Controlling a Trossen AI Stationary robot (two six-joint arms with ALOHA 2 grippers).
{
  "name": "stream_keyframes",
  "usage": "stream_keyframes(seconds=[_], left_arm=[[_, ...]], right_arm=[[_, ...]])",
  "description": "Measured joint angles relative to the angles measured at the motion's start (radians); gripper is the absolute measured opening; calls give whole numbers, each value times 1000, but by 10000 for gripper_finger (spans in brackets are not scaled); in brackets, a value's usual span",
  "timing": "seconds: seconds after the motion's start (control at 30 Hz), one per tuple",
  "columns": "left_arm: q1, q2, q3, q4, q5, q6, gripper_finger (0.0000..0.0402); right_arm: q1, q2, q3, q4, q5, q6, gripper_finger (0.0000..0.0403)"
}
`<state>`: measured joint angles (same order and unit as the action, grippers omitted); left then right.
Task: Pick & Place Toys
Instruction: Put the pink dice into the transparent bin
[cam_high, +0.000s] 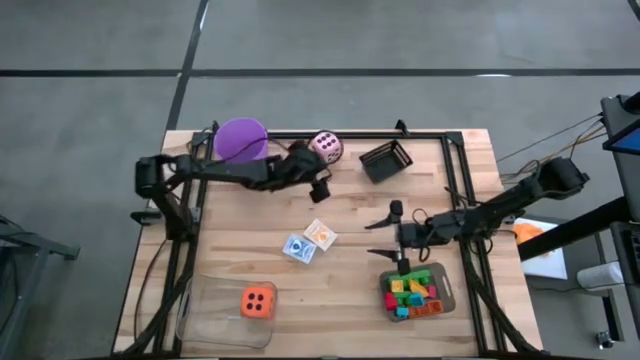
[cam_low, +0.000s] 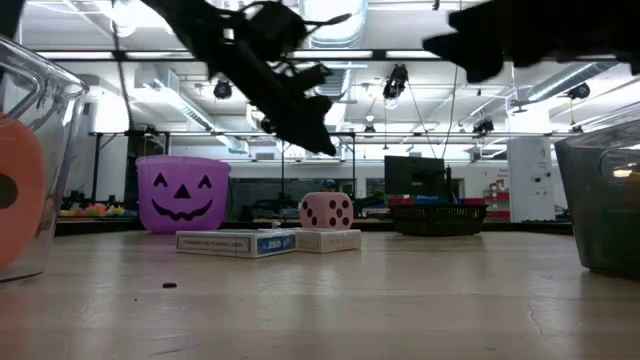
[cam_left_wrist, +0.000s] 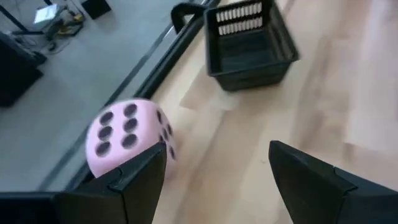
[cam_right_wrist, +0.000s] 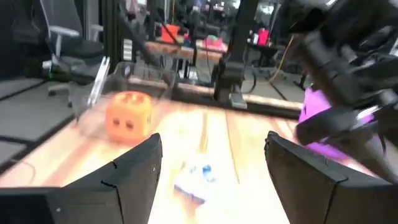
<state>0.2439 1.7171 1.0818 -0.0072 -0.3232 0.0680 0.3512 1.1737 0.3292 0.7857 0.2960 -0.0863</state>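
My left gripper (cam_high: 322, 186) hangs in the air near the far edge of the table (cam_high: 250, 240), its fingers (cam_left_wrist: 134, 180) spread apart with nothing between them. The pink die (cam_left_wrist: 127, 140) sits just ahead of them and off to one side, not touching either one, and a black basket (cam_left_wrist: 249, 43) stands farther on past my fingertips. A purple bucket (cam_high: 241, 140) is behind that wrist, beside the arm. My right gripper (cam_high: 392, 232) is lifted over the near right part of the table, released as well, fingers (cam_right_wrist: 137, 171) wide and empty. Right beside it, toward the table's near edge, lies the grey tray (cam_high: 445, 290) crowded with small coloured bricks (cam_high: 412, 294). Out in front of those open fingers lie two card packs (cam_high: 309, 241) side by side at mid-table, and beyond them the orange die (cam_right_wrist: 129, 116) rests inside a clear container (cam_high: 205, 322) at the near left corner.
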Motion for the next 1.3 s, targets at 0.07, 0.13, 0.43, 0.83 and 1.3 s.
stream_keyframes(seconds=[0.07,0.13,0.43,0.83,1.3], left_arm=[[15,44,61,-42,-25,50,286],[25,83,120,-38,-33,102,286],[63,187,281,-204,-123,187,286],[157,373,462,-384,-133,179,286],[221,424,482,-423,-36,124,264]], right_arm=[[5,-13,-20,10,2,15,277],[7,-34,-45,0,3,20,277],[12,-23,-67,7,3,36,277],[26,-15,-62,8,-1,39,277],[32,-15,-62,6,2,40,277]])
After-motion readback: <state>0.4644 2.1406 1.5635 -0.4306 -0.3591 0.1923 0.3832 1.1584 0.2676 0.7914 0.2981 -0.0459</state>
